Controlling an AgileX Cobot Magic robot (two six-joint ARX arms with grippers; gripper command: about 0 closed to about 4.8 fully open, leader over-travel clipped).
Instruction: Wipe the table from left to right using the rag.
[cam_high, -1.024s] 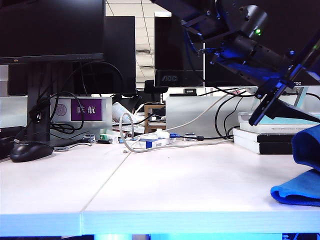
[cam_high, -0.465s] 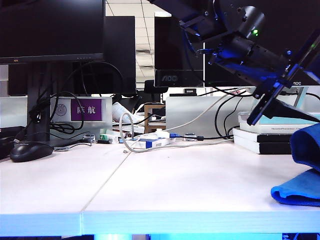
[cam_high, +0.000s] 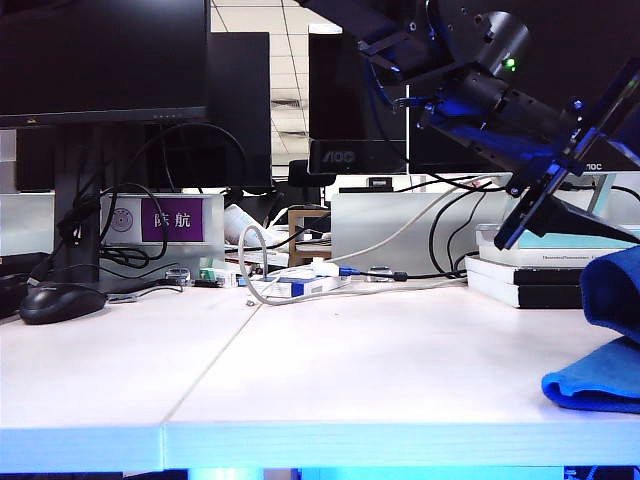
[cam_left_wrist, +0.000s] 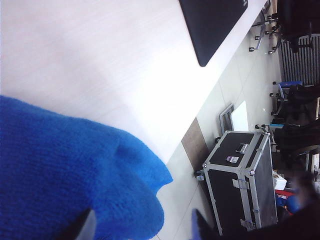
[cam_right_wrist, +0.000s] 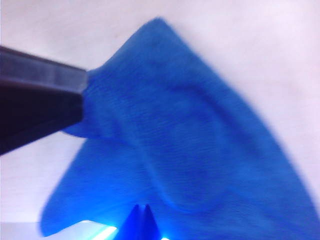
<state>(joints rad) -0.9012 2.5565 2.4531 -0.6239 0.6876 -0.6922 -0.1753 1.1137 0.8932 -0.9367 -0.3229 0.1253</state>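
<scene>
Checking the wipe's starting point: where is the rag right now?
In the exterior view the rag lies at the far right front of the table, before the stacked books and far from the mouse.

Bright blue rag (cam_high: 598, 350) lies on the white table (cam_high: 330, 370), far from a black mouse (cam_high: 60, 302) and a purple label (cam_high: 172, 219) with white characters behind it.
</scene>
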